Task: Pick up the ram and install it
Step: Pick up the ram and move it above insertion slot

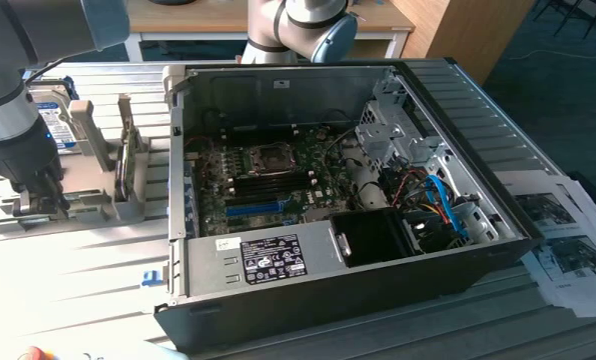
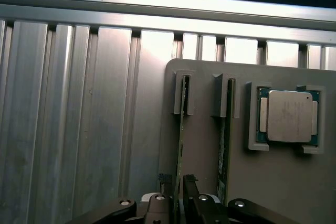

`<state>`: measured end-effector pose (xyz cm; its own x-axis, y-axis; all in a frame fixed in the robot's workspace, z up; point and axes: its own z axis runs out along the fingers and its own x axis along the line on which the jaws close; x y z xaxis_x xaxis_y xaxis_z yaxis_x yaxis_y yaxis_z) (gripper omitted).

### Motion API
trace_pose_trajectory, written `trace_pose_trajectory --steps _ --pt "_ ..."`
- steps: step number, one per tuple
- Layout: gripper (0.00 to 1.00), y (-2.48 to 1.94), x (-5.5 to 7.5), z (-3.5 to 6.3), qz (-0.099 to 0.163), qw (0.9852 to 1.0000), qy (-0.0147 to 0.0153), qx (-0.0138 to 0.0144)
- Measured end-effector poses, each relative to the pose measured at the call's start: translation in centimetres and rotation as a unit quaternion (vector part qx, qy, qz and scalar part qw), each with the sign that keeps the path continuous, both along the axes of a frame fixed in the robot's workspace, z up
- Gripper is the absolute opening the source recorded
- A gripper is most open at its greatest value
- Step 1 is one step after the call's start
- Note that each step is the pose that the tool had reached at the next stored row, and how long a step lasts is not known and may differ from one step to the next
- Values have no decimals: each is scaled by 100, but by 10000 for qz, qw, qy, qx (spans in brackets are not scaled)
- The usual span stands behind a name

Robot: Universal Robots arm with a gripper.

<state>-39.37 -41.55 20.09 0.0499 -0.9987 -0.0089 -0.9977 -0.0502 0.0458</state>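
One ram point(image 2: 181, 129) between gripper point(image 2: 178, 183) jaws

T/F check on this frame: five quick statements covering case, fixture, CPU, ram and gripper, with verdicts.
1. The computer case lies open with the motherboard exposed. True.
2. The processor chip lies loose on the aluminium table. False: it sits in a recess of the grey fixture.
3. Two sticks stand on edge in the fixture's slots: the ram and a second stick. True.
4. The gripper hangs over the motherboard. False: it is down at the ram in the fixture, outside the case.
5. Printed papers lie at the exterior view's left of the case. False: they lie at its right.
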Motion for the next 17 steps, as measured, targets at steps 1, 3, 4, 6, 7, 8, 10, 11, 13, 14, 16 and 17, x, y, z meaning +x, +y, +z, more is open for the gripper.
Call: trace_pose_trajectory --steps 1,3,4,6,7,8,10,11,13,14,16,17 --pt "23 0 0 0 0 10000 0 0" --pt "23 0 0 0 0 10000 0 0" --pt "23 0 0 0 0 10000 0 0" --pt "23 0 0 0 0 10000 0 0" --pt "23 0 0 0 0 10000 0 0" --pt "23 0 0 0 0 10000 0 0" --pt "23 0 0 0 0 10000 0 0" --pt "23 0 0 0 0 10000 0 0" --pt "23 0 0 0 0 10000 0 0" --pt "23 0 0 0 0 10000 0 0" --pt "23 0 0 0 0 10000 0 0" --pt "23 0 0 0 0 10000 0 0"
